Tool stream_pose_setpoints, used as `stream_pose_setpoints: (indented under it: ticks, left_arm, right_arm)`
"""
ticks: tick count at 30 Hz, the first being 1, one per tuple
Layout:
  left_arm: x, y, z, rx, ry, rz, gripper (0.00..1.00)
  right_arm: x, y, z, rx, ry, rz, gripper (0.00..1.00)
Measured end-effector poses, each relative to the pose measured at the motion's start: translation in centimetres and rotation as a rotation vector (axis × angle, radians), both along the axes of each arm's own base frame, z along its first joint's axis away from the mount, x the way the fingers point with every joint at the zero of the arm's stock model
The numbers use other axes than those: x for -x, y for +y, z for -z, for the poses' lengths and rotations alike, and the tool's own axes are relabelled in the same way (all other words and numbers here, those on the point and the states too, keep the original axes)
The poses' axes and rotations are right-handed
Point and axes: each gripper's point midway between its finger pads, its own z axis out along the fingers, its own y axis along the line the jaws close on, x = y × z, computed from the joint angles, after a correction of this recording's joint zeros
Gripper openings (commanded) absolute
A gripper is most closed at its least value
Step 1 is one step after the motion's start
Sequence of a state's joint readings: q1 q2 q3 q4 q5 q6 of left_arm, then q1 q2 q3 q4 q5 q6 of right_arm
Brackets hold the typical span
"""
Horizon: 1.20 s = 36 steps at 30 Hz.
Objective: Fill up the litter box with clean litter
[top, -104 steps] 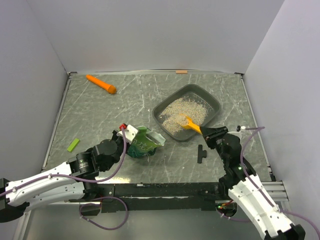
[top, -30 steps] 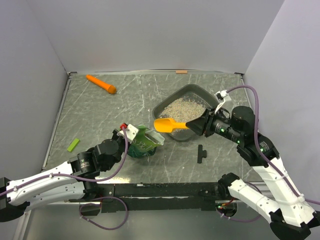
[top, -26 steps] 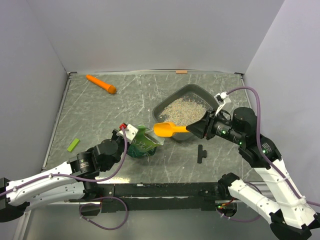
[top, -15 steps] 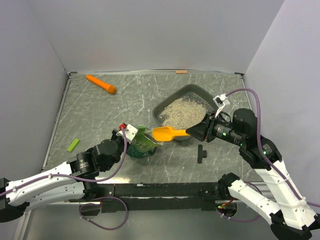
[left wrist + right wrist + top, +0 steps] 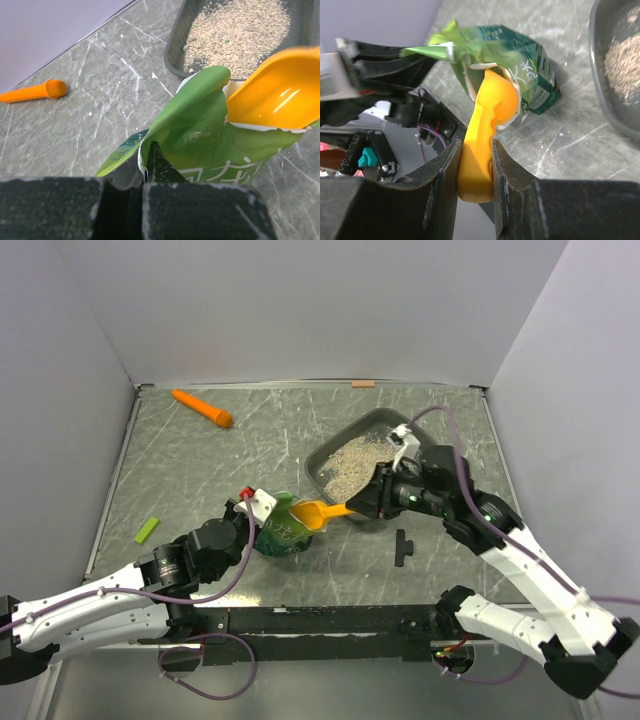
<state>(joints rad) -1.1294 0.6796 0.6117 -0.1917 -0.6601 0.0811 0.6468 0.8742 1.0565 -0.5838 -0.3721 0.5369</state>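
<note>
Snugly around the orange scoop (image 5: pixel 495 102), right claw (image 5: pixel 475 150).

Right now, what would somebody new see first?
The bright orange scoop, held by the right gripper, has its bowl at the mouth of the green bag near the middle of the table. The left gripper pinches the bag's edge. Just behind sits the dark grey litter box with pale litter inside.

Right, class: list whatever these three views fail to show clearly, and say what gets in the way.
- How full the bag is: left wrist view, the scoop and the bag's own folds cover its mouth.
- The litter box: right wrist view, cut off by the right edge.
- The black item: top view, too small to identify.
</note>
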Motion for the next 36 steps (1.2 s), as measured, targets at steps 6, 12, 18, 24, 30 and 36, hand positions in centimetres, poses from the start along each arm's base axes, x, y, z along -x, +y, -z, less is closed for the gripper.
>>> stream_pose_setpoints:
  ticks: [6, 12, 18, 24, 30, 36]
  left_arm:
    - [0.1, -0.6, 0.3, 0.003, 0.012, 0.018, 0.01]
    - [0.0, -1.3, 0.6, 0.016, 0.025, 0.026, 0.01]
    - [0.1, -2.4, 1.6, -0.005, 0.052, 0.040, 0.01]
    - [0.2, -2.5, 1.7, -0.011, 0.051, 0.043, 0.01]
    - [0.3, -2.6, 1.4, -0.004, 0.044, 0.042, 0.01]
    - [0.3, -2.4, 1.3, -0.004, 0.040, 0.033, 0.01]
  right_arm:
    - [-1.1, 1.8, 2.7, 0.065, 0.087, 0.000, 0.00]
    - [-2.1, 2.6, 3.3, 0.127, 0.121, 0.042, 0.00]
    - [-2.8, 3.4, 4.2, 0.196, 0.156, 0.081, 0.00]
    - [-3.6, 4.8, 5.5, 0.207, 0.198, 0.101, 0.00]
    - [-4.9, 7.3, 8.5, 0.181, 0.254, 0.106, 0.00]
    - [-5.3, 8.8, 10.3, 0.127, 0.285, 0.100, 0.00]
